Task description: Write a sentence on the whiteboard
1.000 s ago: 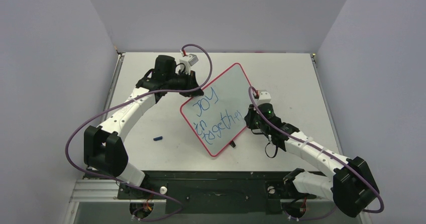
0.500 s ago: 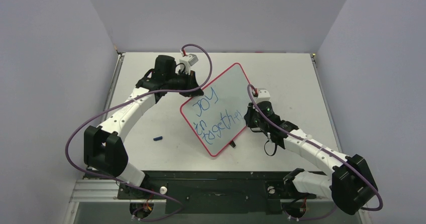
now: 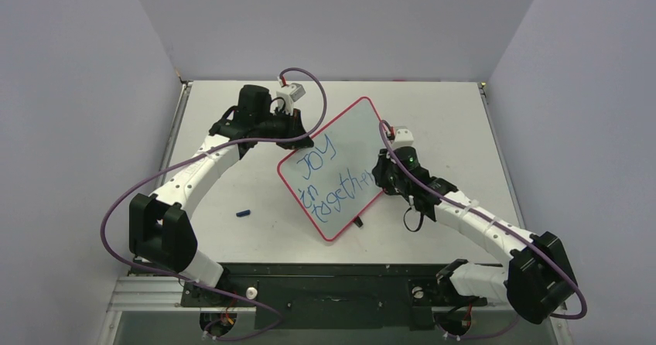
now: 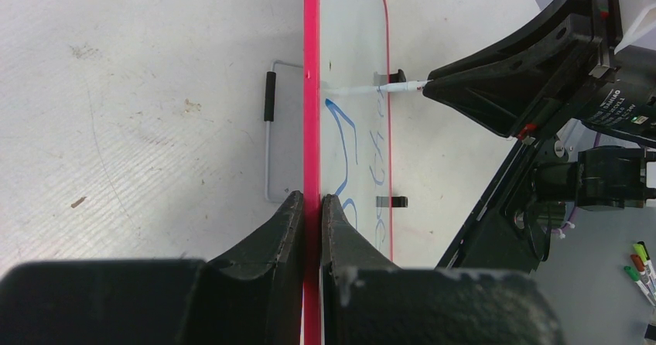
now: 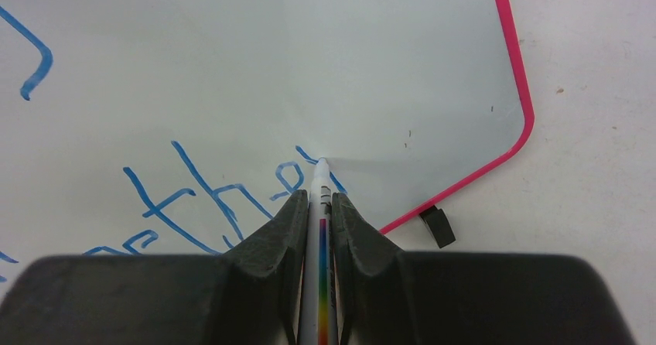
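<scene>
Closing in on the whiteboard over the last second, the right hand has been carried a little farther from its base and toward the written face. The left hand and the board itself have not been shifted. The board is kept propped at a tilt on the tabletop. Its pink frame is pinched between the left hand's fingers, which are clamped on the edge nearest that hand.

A thin white marker is gripped in the right hand, whose fingers are closed on its barrel. The tip is pressed to the glossy surface just ahead of that hand, at the tail of the last blue letter. In the right wrist view, "the" can be read to the left of the tip. From above, "JOY", "in" and "together" are seen in three lines.

The small advance is judged to be the closing "r" being finished, so the sentence appears nearly or wholly written. One black foot is seen ahead and to the right of the right hand, just outside the frame. A small blue cap lies on the tabletop, well apart from both hands.

By this reading, what remains is for the marker to be lifted off cleanly, so that no stray line is dragged across the fresh ink.
</scene>
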